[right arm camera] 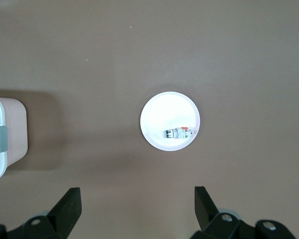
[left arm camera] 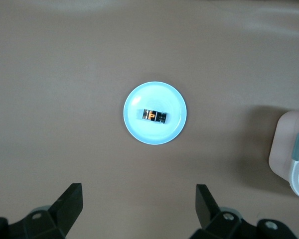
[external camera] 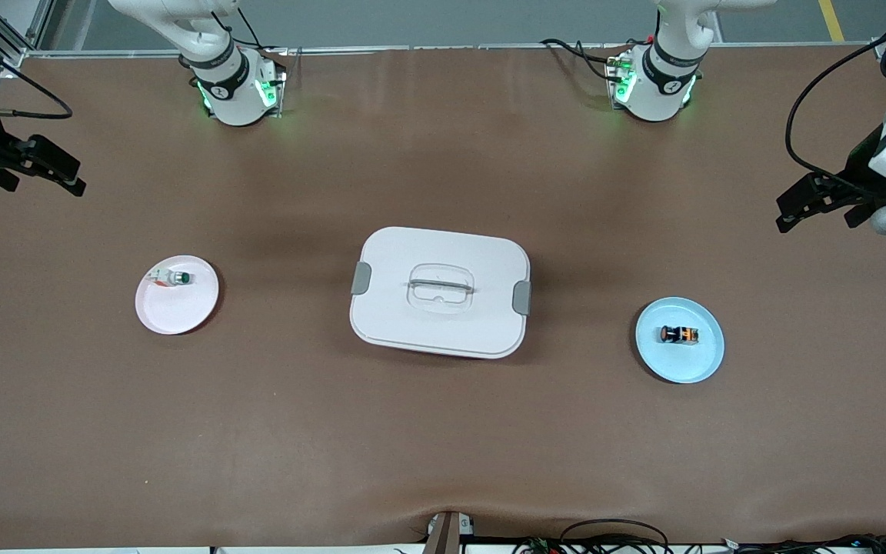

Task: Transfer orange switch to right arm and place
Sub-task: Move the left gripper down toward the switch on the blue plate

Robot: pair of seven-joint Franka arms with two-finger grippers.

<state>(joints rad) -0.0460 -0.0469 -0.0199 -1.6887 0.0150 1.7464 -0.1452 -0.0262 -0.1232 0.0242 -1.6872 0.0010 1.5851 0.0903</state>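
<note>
Nearest the front camera we see the blue plate (external camera: 701, 362), toward the left arm's end of the table, and on it lies the orange switch (external camera: 678, 335), on its side and a little off the plate's middle. We find a white lidded box (external camera: 440, 291) with grey side clips and a clear handle at the middle of the brown table (external camera: 443, 446). Toward the right arm's end sits a pale pink plate (external camera: 174, 312), and a white-bodied switch with a green cap (external camera: 174, 278) lies on it near the rim farthest from the camera. We see the left gripper (external camera: 818, 206) up in the air over the table's edge at its own end, fingers apart and holding nothing. The right gripper (external camera: 49, 171) hangs the same way over its own end, its fingers parted too.

From the left wrist view we look straight down on the blue plate (left arm camera: 139, 128) with the orange switch (left arm camera: 154, 116) across its middle. The left gripper (left arm camera: 139, 211) frames it with both fingers spread wide, well above the plate. A corner of the white box (left arm camera: 294, 152) shows at the edge.

From the right wrist view we see the pink plate (right arm camera: 162, 112) looking white, with the green-capped switch (right arm camera: 179, 133) near its rim. The right gripper (right arm camera: 138, 211) hangs above, jaws wide apart and empty, and the box's corner (right arm camera: 5, 137) shows at the side.
</note>
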